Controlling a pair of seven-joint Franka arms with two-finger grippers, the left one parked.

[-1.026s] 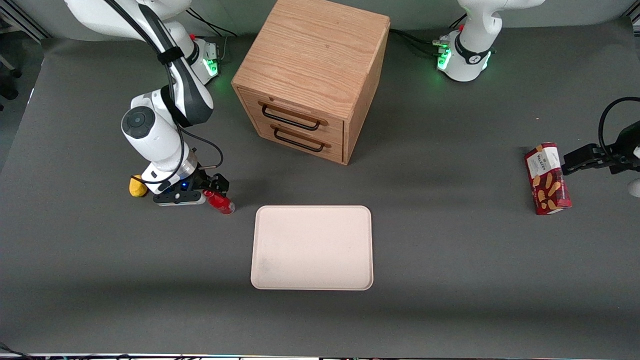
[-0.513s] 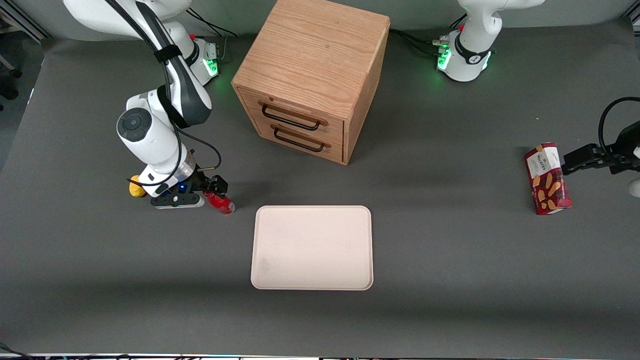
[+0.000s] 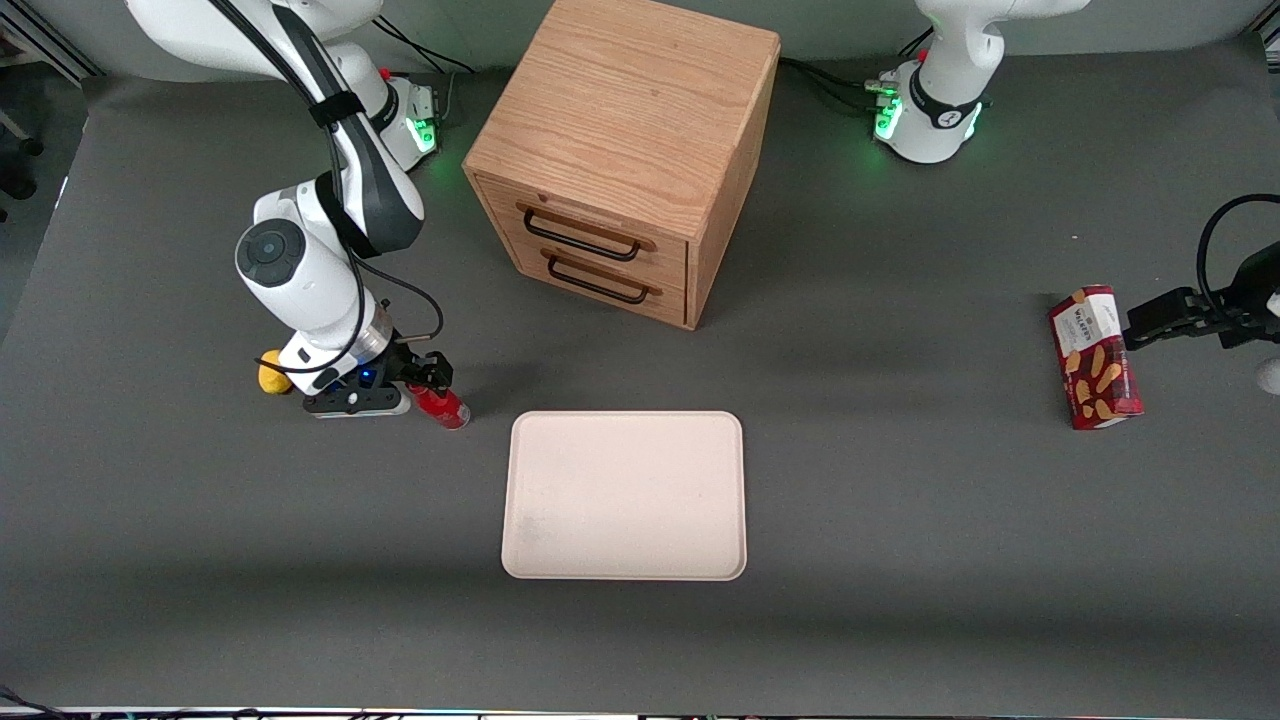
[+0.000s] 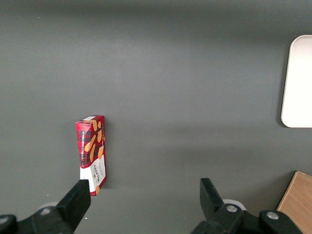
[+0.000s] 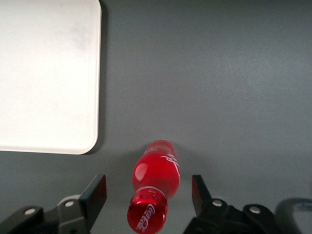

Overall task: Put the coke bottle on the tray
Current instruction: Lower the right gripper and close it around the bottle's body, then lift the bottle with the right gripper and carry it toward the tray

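Note:
The coke bottle [image 3: 440, 405] [image 5: 155, 183] is small and red with a red cap, and it stands on the dark mat beside the tray. My gripper [image 3: 425, 378] [image 5: 148, 192] hangs well above it, open, the fingers lined up to either side of the cap and neck but not down beside them. The tray [image 3: 625, 495] [image 5: 46, 73], pale cream-pink with rounded corners, lies flat with nothing on it, a short way from the bottle toward the parked arm's end.
A yellow lump [image 3: 272, 377] sits by my wrist, away from the tray. A wooden two-drawer cabinet [image 3: 625, 150] stands farther from the front camera than the tray. A red snack box [image 3: 1095, 357] [image 4: 91, 153] lies toward the parked arm's end.
My gripper has barely moved. The bottle has not moved.

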